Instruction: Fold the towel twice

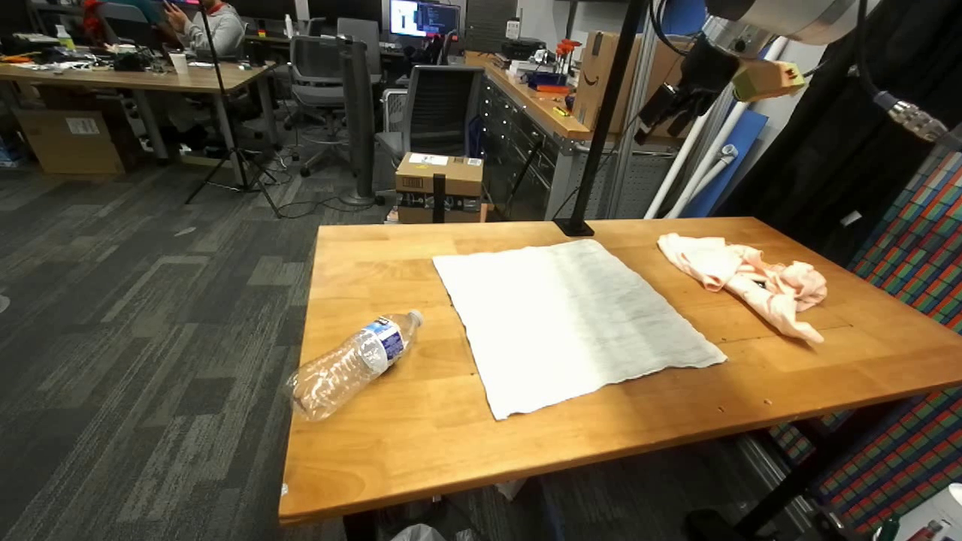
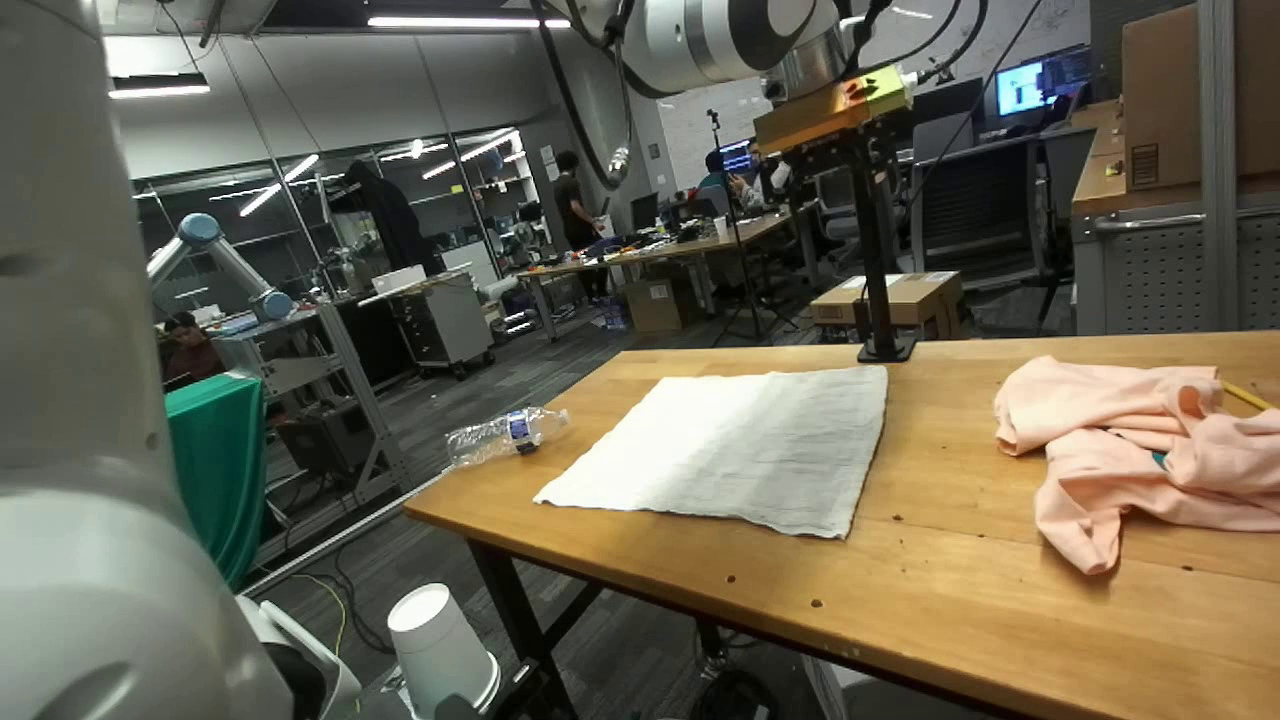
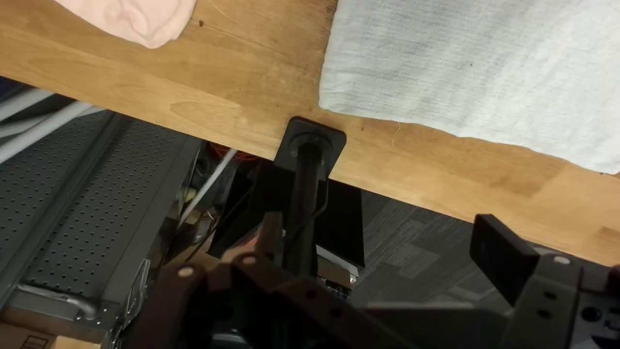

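A white towel [image 1: 571, 323] lies spread flat on the wooden table, also in an exterior view [image 2: 730, 450]. It looks like one flat layer with slightly wavy edges. One corner of the towel [image 3: 465, 68] shows at the upper right of the wrist view. My gripper [image 3: 385, 242] is open, with nothing between its fingers. It is high above the table's far side, apart from the towel, and it also shows at the upper right of an exterior view [image 1: 663, 120].
A black post [image 1: 575, 225] stands on the table by the towel's far corner. A crumpled pink cloth [image 1: 751, 282] lies to one side, also in an exterior view [image 2: 1130, 450]. A clear plastic bottle [image 1: 353, 366] lies on the other side near the table edge [image 1: 301, 361].
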`<state>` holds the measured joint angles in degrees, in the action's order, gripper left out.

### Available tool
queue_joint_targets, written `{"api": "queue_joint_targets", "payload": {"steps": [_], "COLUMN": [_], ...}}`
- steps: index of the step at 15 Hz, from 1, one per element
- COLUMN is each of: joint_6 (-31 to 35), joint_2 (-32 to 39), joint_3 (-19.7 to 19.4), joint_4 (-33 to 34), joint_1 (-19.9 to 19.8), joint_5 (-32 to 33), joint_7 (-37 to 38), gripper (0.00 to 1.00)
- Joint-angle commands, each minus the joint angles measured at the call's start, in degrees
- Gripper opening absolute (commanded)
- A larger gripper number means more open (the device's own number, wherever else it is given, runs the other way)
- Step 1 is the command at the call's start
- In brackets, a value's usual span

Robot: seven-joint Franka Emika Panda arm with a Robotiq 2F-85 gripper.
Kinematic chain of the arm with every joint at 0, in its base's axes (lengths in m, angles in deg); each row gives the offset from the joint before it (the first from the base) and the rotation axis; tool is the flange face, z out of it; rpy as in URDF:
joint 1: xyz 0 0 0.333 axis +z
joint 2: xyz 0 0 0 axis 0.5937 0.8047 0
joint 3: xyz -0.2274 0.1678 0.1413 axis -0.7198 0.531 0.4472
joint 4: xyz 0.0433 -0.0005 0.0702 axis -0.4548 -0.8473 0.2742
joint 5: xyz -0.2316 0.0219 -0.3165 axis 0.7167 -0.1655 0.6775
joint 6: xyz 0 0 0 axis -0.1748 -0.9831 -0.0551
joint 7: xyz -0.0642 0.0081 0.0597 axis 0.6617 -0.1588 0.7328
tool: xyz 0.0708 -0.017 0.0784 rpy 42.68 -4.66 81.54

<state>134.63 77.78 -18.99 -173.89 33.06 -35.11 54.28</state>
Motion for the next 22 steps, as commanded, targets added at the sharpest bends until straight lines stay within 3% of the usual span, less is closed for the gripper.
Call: {"api": "queue_joint_targets", "payload": {"steps": [1,16,22], "joint_6": [1.2,-1.5,-6.1], "joint_2": [5.3,24.2,30.8], "joint_3": [2.6,8.5,8.0], "joint_4": [5.9,21.6,28.5], "joint_1": [-1.6,-3.5,-4.0], "joint_5": [-1.8,0.3,3.9], "joint_7": [0.1,-1.6,-3.8], "gripper": [1.00,1.00,1.00]}}
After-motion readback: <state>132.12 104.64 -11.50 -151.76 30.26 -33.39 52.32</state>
